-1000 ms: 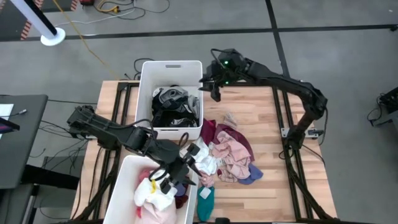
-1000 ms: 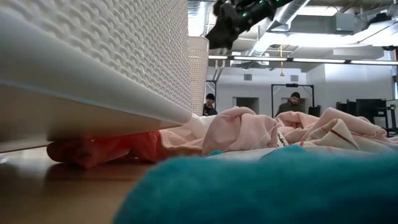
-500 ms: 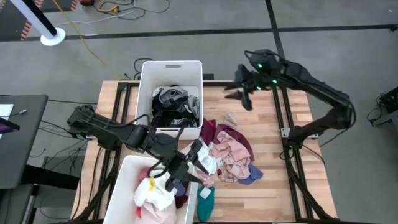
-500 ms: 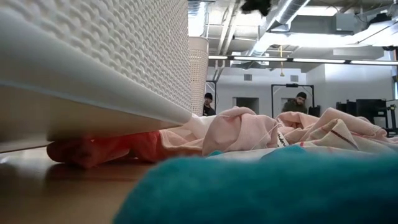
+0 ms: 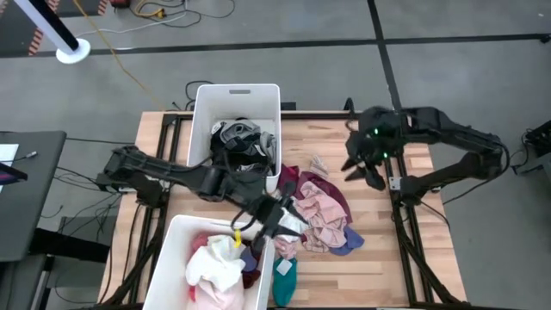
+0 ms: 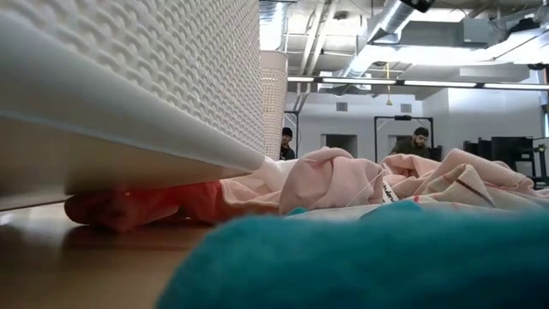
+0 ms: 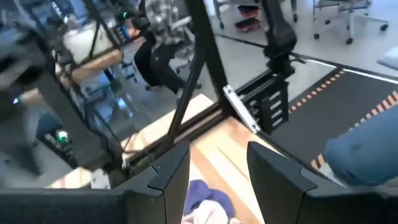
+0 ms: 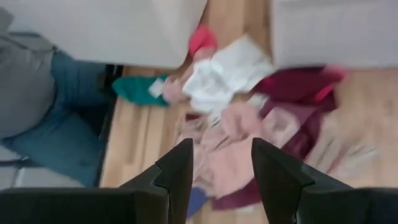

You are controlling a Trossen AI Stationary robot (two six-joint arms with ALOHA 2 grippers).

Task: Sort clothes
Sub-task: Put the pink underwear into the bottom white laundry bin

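Note:
The clothes lie in a loose pile (image 5: pixel 317 211) of pink, maroon, white and blue pieces at the table's middle. A teal piece (image 5: pixel 284 274) lies at the near edge. More clothes fill the two white bins. My left gripper (image 5: pixel 278 215) hangs open over the pile's left edge, beside the near bin's right rim. Its fingers (image 7: pixel 168 177) are apart with nothing between them. My right gripper (image 5: pixel 365 170) is open in the air to the right of the pile. It slants down toward the pile (image 8: pixel 227 140), and nothing is between its fingers (image 8: pixel 180 168).
The far bin (image 5: pixel 203 129) holds dark and grey pieces. The near bin (image 5: pixel 172 250) holds white, pink, dark red and blue ones. Bare wood (image 5: pixel 379 250) lies right of the pile. A person's blue trousers (image 8: pixel 68 134) show past the near edge. People stand in the room behind (image 6: pixel 419 137).
My right gripper has swung from beside the far bin's right rim toward the table's right edge and nearer, tipping down toward the pile. My left gripper has moved from over the near bin toward the right, to the pile's left edge.

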